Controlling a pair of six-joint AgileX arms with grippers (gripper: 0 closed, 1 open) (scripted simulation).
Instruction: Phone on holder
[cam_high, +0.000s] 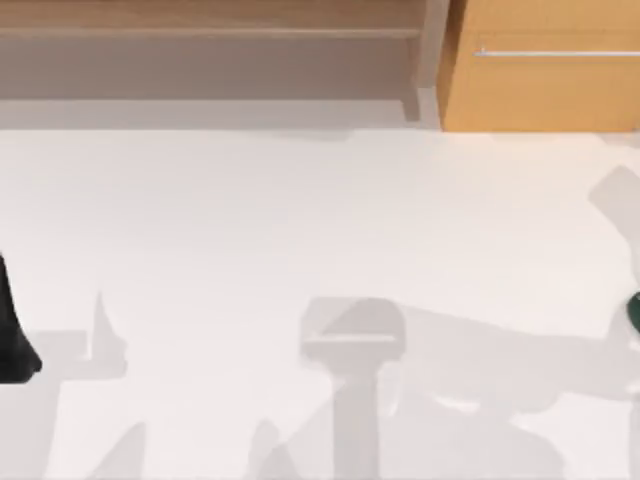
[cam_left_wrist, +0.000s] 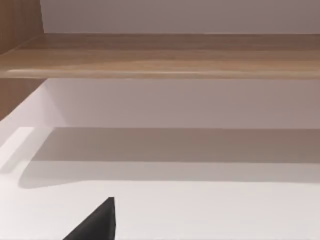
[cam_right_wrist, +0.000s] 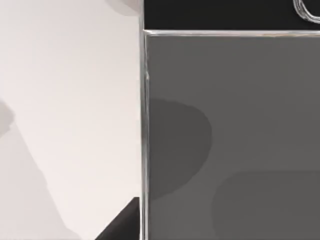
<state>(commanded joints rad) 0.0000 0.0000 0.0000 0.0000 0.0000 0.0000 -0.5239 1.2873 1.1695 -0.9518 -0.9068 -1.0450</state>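
From above, the white table (cam_high: 320, 250) spans nearly the whole frame, crossed in its lower half by soft grey shadows. Along the top edge runs a pale wooden shelf (cam_high: 210, 50), and in the upper right corner stands an orange-brown cabinet (cam_high: 545, 70) with a thin silver handle (cam_high: 555, 52).

My left arm (cam_high: 12, 335) appears as a dark shape at the far left edge of the top view, a little below the middle. At the far right edge, at about the same height, a small dark green object pokes into the frame.

In my left wrist view, one black fingertip (cam_left_wrist: 97, 222) juts up at the bottom, left of centre, over bare white table with the wooden shelf across the upper part of that frame. I cannot tell how far this gripper is open, and nothing is seen in its hold.

In my right wrist view, the phone (cam_right_wrist: 230, 135) fills the right two thirds of the frame, lying flat on the white table, screen up: dull grey glass, a silver rim down its left side, a black bezel band across the top, and part of the round home button (cam_right_wrist: 307, 10) at the upper right corner. A black fingertip (cam_right_wrist: 122, 222) shows at the bottom just beside the phone's rim. I cannot tell whether this gripper is open or closed, or whether it touches the phone.
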